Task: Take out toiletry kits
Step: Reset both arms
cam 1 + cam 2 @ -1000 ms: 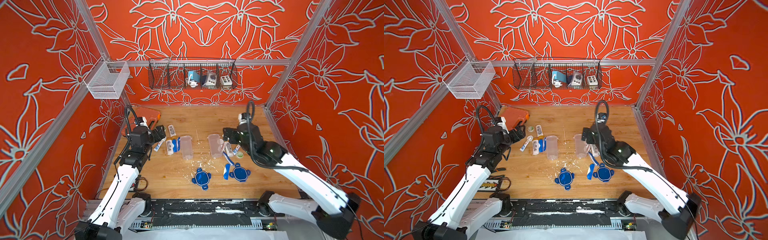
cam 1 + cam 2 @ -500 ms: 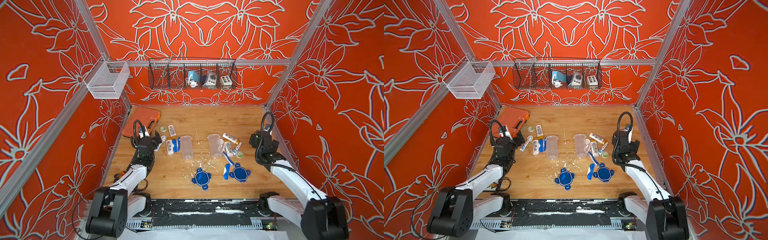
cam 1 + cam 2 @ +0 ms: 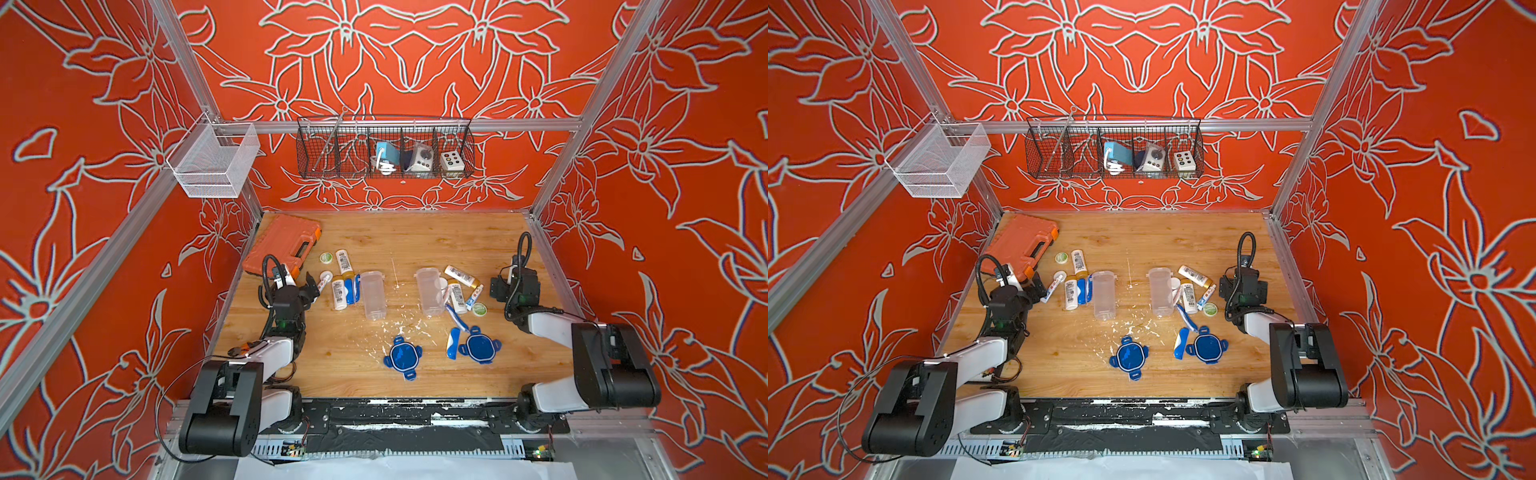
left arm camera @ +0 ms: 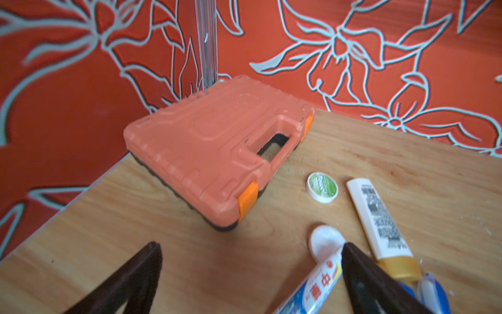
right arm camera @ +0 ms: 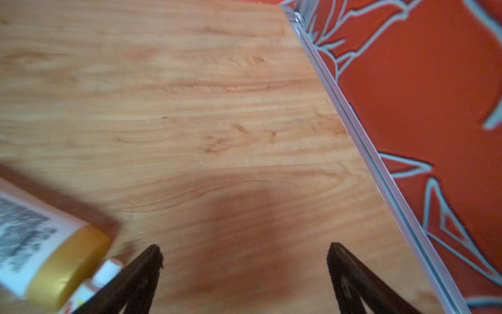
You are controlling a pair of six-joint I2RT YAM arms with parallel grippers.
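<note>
Wooden tabletop [image 3: 415,241] carrying an orange plastic tool case [image 3: 282,248] at its far left corner, two clear plastic jars [image 3: 372,295] [image 3: 430,291] centrally, two blue four-tab lids [image 3: 402,357] [image 3: 480,348] nearer the front.

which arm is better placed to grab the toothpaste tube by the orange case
Left. The open left gripper has the toothpaste tube beside one fingertip; the right gripper is on the opposite side.

The toothpaste tube [image 4: 317,288] bears red Chinese characters including 中; other print illegible.
</note>
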